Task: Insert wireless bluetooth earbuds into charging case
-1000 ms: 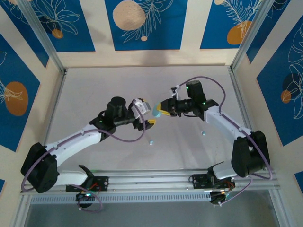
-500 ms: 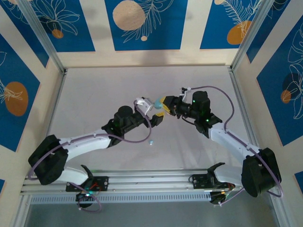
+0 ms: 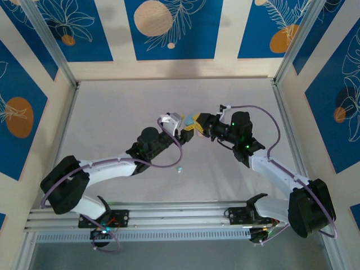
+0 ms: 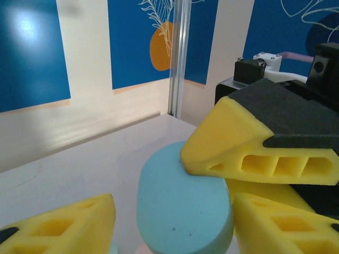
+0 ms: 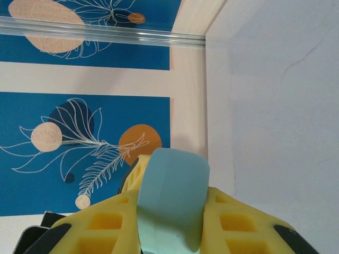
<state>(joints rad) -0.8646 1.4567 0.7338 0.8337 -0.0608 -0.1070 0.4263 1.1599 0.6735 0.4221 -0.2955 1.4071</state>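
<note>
My right gripper (image 5: 169, 203) is shut on a light blue, pebble-shaped charging case (image 5: 172, 185), held above the table's middle (image 3: 189, 122). The left gripper (image 4: 175, 211) has come up against it from the left (image 3: 184, 131). Its yellow fingers (image 4: 63, 225) straddle the case (image 4: 183, 203). The right finger lies next to the case, while a strip of table still shows beside the left one. One right finger (image 4: 254, 151) presses on the case's upper edge. A tiny light blue earbud (image 3: 180, 169) lies on the table, nearer the front than both grippers.
The grey tabletop (image 3: 112, 112) is walled by blue-and-cream panels with aluminium posts (image 3: 59, 62) at the back corners. Both arms stretch from the front rail (image 3: 180, 216) to meet at the centre, with purple cables looping beside them.
The left arm has reached forward and right to the case, and its jaws have narrowed around it. The right gripper has risen slightly, still holding the case.
</note>
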